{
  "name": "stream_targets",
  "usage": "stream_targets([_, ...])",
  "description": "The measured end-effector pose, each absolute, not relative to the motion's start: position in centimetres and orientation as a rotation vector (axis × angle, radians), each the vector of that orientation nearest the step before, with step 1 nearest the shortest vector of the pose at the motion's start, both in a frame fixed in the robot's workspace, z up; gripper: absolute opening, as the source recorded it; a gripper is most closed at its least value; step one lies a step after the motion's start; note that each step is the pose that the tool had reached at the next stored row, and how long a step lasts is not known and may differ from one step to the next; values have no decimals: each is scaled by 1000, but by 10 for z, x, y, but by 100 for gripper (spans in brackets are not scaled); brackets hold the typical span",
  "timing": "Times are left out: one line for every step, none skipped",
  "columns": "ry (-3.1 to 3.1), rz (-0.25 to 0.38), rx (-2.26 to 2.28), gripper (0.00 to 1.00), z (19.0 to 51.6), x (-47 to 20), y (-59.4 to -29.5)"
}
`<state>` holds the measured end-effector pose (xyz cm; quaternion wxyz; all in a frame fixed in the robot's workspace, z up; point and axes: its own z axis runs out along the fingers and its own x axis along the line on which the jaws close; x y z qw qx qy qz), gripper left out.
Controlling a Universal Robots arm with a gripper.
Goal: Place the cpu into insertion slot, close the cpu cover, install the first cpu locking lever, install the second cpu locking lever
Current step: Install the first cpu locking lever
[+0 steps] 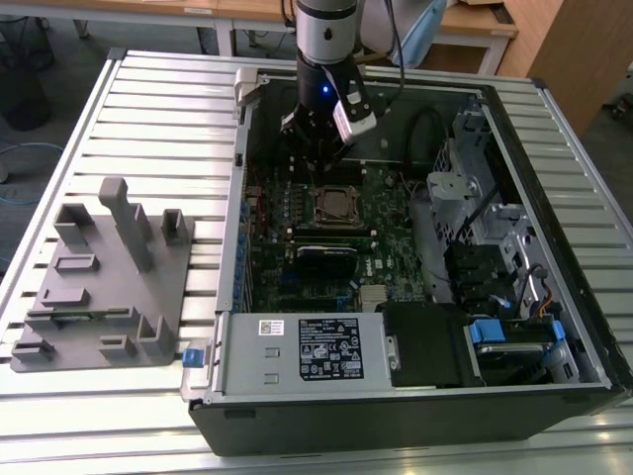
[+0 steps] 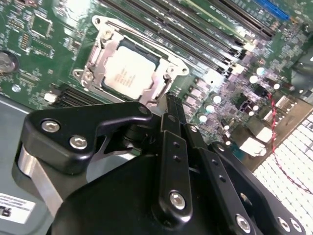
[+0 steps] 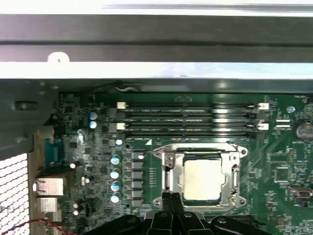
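The cpu [image 3: 200,180] [image 2: 128,73] lies flat in the insertion slot [image 1: 341,206] on the green motherboard, its dull silver top showing. The cpu cover [image 3: 168,172] [image 2: 105,45], a thin silver frame, lies down around the chip in both wrist views. My gripper [image 3: 171,198] [image 2: 172,100] hangs just above the board at the socket's edge, with its black fingers [image 2: 168,147] pressed together and nothing between them. In the exterior view the gripper [image 1: 318,163] sits just behind the socket inside the open computer case.
Long memory slots [image 3: 190,117] run beside the socket. A black ribbed card [image 1: 326,259] lies in front of it, then the power supply [image 1: 307,351]. Drive cages and cables [image 1: 480,237] fill the exterior view's right. A grey fixture [image 1: 109,277] stands on the slatted table.
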<state>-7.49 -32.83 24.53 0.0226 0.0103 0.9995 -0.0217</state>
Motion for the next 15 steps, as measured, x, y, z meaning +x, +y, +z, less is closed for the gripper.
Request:
stream_targets([3095,-67,32,11,245,-76,-328])
stream_targets([3095,-68,32,11,245,-78,-328])
stream_targets([3095,-68,32,11,245,-79,-328])
stream_targets([3095,-69,32,11,245,-81,-328])
stream_targets([3095,-69,32,11,245,-81,-328])
stream_targets([3095,-69,32,11,245,-81,-328])
stream_targets([3095,-69,32,11,245,-82,-328])
stream_targets([3095,-69,32,11,245,-82,-328])
stream_targets([3095,-69,32,11,245,-82,-328])
stream_targets([3095,-69,32,11,246,-82,-328])
stream_targets([3095,-69,32,11,247,-82,-328])
stream_targets([3095,-69,32,11,248,-82,-328])
stream_targets([3095,-69,32,11,249,-82,-328])
stream_targets([3095,-69,32,11,249,-82,-328])
stream_targets([3095,-69,32,11,249,-82,-328])
